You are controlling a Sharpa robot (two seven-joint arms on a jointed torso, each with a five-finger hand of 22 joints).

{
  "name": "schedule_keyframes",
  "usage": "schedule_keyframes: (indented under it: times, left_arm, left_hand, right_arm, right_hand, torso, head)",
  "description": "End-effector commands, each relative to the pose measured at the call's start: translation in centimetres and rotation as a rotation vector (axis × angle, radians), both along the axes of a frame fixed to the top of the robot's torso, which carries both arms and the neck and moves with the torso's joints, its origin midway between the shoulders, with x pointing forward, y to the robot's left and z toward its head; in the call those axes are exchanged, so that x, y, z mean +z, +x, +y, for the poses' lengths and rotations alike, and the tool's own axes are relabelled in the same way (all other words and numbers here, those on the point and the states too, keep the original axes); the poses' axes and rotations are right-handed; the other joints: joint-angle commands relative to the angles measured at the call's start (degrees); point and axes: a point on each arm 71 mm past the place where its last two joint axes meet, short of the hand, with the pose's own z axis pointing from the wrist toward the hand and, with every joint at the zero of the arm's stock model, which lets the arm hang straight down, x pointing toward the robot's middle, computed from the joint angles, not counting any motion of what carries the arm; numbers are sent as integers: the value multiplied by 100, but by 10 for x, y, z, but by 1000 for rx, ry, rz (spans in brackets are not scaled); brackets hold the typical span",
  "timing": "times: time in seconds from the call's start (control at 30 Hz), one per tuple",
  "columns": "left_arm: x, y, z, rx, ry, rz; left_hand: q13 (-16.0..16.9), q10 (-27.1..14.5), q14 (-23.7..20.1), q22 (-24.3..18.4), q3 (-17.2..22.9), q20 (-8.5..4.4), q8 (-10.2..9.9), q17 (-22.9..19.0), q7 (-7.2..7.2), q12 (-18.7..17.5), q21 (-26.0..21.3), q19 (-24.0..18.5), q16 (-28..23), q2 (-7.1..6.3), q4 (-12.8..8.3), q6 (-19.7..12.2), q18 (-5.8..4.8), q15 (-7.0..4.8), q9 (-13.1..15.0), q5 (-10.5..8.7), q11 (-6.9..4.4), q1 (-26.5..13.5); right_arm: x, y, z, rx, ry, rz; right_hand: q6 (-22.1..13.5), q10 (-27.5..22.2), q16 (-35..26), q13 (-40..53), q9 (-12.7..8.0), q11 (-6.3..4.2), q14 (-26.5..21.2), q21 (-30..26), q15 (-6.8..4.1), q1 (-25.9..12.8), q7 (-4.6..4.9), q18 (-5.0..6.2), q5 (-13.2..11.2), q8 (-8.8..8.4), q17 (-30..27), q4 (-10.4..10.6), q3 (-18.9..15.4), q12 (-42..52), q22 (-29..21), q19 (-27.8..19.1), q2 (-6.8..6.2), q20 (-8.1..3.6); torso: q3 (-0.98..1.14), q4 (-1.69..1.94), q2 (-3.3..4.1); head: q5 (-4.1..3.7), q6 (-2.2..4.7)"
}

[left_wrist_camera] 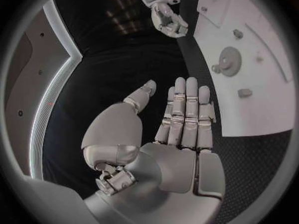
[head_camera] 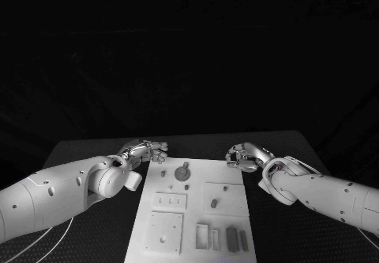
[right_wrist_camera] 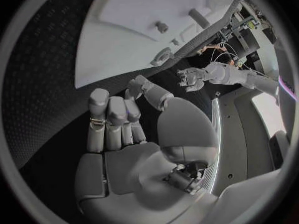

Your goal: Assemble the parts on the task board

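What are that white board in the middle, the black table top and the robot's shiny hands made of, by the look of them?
The task board looks like matte white plastic: smooth, even, no glare. The table seems covered in a dark, finely dotted mat, perhaps rubber or fabric. The left hand and right hand look like silvery metal or metallic-coated plastic, with soft highlights; which one cannot be told.
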Motion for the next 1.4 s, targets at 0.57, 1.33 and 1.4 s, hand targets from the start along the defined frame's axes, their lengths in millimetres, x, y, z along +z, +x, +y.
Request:
schedule_keyframes:
  times: [0.57, 1.33, 1.4]
  left_arm:
    - [16, -8, -50, -264, 187, 80]
    - [11, -16, -70, -318, 264, 111]
    - [11, -16, -70, -316, 266, 111]
  left_hand:
    - [21, 88, 30, -25, -85, -53, -124, 56, 0, 16, 44, -32, 94, -170, 325, 37, 96, -40, -38, -32, -31, -418]
    - [18, 55, -39, -21, -42, -27, -238, 58, 48, -32, 51, -100, 73, -194, 472, -28, 103, -11, -108, -31, -10, -504]
    - [19, 55, -38, -20, -41, -27, -238, 58, 47, -32, 52, -99, 74, -191, 471, -26, 104, -12, -108, -31, -11, -502]
  right_arm:
    - [34, -6, 96, 227, -154, -52]
    - [39, -17, 134, 297, -137, -72]
    - [39, -17, 135, 298, -136, -72]
  right_hand:
    - [798, -77, -5, -55, 77, -14, 23, 5, -44, -29, 3, 257, -32, 49, 2, 14, 124, -80, 12, 46, -20, -27]
    - [793, -70, -7, -59, 104, -14, 29, 3, -45, -32, 4, 257, -32, 55, 3, 17, 170, -90, 5, 62, -36, -34]
    - [792, -65, -7, -56, 106, -14, 29, 2, -45, -32, 4, 257, -32, 55, 3, 17, 173, -87, 4, 63, -36, -34]
  torso:
    - [-100, 34, -206]
    - [-93, 24, -205]
    - [-92, 24, -204]
  head:
    - [79, 29]
    - [123, 8]
    - [119, 9]
